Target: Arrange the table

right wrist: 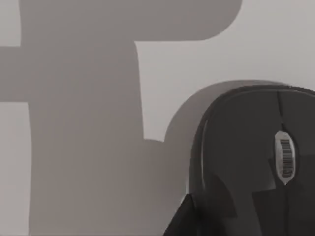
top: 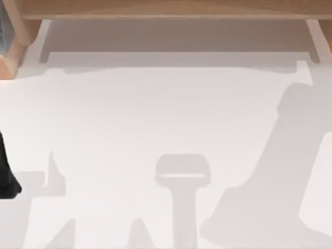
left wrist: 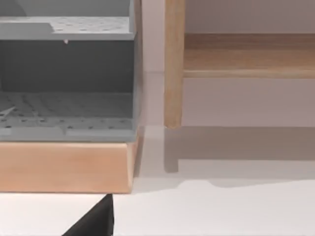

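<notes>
Your top view: table white, bare across middle, wooden frame along far edge, arm shadows across near half. Dark left arm part pokes in at table's left edge.

Left wrist view: 1 grey perforated shelf unit on 1 wooden base, 1 wooden post beside it, table beneath. Dark tip of left gripper at frame edge; cannot tell its finger state.

Right wrist view: 1 black computer mouse, scroll wheel visible, lying on table, close under camera. Right gripper's finger state: cannot tell.
</notes>
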You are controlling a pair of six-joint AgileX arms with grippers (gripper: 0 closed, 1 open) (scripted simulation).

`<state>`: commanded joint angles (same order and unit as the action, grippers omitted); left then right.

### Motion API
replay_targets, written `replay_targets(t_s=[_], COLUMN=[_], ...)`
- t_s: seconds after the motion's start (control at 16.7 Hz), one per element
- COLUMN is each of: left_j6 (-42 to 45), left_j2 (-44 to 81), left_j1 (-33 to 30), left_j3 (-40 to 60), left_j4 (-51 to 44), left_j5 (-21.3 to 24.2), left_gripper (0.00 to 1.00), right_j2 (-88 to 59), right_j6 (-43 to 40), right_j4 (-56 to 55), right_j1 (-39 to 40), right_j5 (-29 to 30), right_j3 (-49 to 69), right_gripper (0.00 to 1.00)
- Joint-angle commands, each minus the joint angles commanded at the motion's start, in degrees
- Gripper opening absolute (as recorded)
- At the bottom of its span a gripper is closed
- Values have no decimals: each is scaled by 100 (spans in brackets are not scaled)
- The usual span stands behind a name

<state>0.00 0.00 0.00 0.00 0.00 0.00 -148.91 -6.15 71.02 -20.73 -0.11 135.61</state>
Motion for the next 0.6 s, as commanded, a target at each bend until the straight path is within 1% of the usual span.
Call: replay_targets(t_s=[0.3, 0.6], left_j6=[0, 0], left_j2=[0, 0], left_j1=[0, 0], left_j3=[0, 0], left_j4=[0, 0], left_j5=[0, 0], left_gripper=[100, 100], right_j2=[58, 795], right_j6=[-19, -542], right_j4=[23, 90], right_j1=[-25, -158], right_j5=[-7, -124], right_j3=[24, -358], right_gripper=[0, 0])
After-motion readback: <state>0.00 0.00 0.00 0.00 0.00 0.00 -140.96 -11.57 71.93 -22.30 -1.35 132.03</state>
